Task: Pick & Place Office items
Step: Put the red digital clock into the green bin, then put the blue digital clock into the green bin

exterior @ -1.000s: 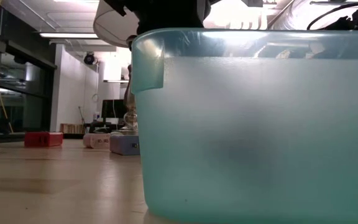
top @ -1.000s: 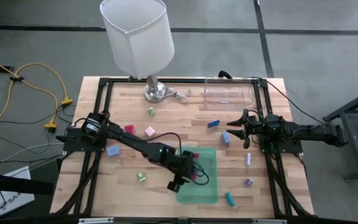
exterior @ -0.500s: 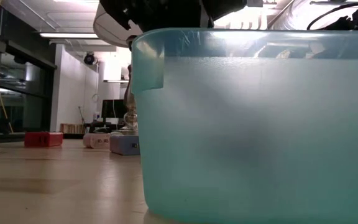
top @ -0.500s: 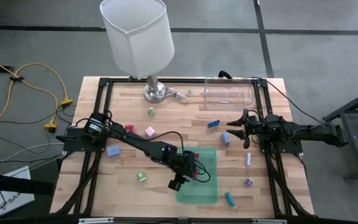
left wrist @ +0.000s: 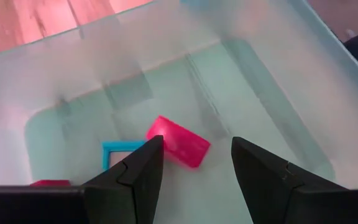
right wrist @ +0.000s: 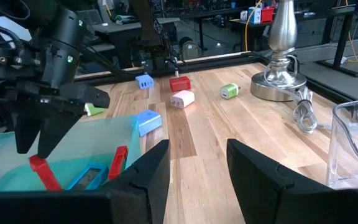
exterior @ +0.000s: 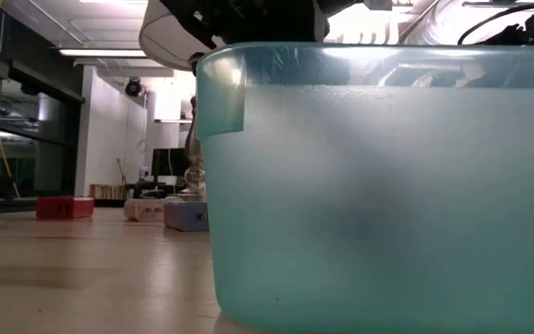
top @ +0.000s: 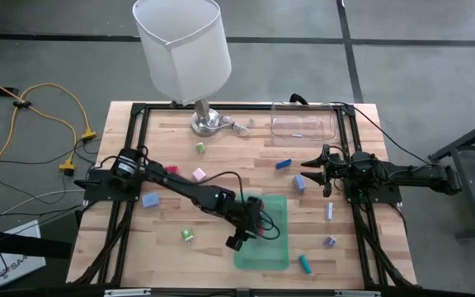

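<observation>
My wooden table (top: 221,157) has a black frame along its left and right edges, and the widest bare wood lies around its centre, between the scattered pieces. At twelve o'clock stands a white-shaded lamp on a silver base (top: 205,120); at one o'clock sits the clear plastic rectangular container (top: 303,124), whose contents I cannot make out.

The deep green translucent rectangular bin (top: 277,247) lies at six o'clock. Inside it my left wrist view shows a pink block (left wrist: 178,141), a blue-framed piece (left wrist: 122,151) just beside it and a red one (left wrist: 50,183) at the edge (the rest is hidden).

My left gripper (top: 250,223) hangs over the bin on an outstretched arm, fingers (left wrist: 132,168) parted and empty. My right gripper (top: 313,167) waits at three o'clock, jaws apart, holding nothing, near a lavender block (top: 300,182). A pink block (top: 199,174) and a green piece (top: 188,235) lie loose at nine and seven.
</observation>
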`<action>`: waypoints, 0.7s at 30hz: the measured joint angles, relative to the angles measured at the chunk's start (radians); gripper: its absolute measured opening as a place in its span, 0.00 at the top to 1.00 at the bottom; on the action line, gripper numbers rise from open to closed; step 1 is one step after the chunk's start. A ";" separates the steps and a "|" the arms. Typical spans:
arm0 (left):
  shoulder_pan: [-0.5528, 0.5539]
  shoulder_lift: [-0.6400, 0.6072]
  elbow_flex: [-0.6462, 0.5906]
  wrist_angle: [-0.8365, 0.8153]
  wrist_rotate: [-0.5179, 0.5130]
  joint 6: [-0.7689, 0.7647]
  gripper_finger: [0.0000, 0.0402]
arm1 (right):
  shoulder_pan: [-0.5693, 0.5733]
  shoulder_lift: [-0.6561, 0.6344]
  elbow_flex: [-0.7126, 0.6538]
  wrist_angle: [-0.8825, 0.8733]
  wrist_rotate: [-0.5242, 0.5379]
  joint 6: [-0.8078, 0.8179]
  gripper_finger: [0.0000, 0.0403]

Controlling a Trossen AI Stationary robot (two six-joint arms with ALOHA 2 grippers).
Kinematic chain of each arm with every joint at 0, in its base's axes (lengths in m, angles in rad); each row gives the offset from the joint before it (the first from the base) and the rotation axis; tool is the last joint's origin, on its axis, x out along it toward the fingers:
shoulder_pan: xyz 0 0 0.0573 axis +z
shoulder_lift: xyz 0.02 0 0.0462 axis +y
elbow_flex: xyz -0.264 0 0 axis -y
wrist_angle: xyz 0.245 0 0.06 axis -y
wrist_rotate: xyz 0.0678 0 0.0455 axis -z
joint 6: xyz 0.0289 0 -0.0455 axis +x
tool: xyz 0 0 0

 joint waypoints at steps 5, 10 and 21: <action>0.005 -0.040 0.000 -0.013 -0.051 0.056 0.54 | 0.000 0.000 0.000 -0.001 0.000 0.000 0.64; 0.005 -0.105 0.000 -0.080 -0.126 0.101 0.54 | 0.000 0.000 0.000 -0.001 0.000 0.000 0.64; -0.019 -0.261 0.000 -0.396 -0.290 -0.013 0.54 | 0.000 0.000 0.000 -0.001 0.001 0.000 0.64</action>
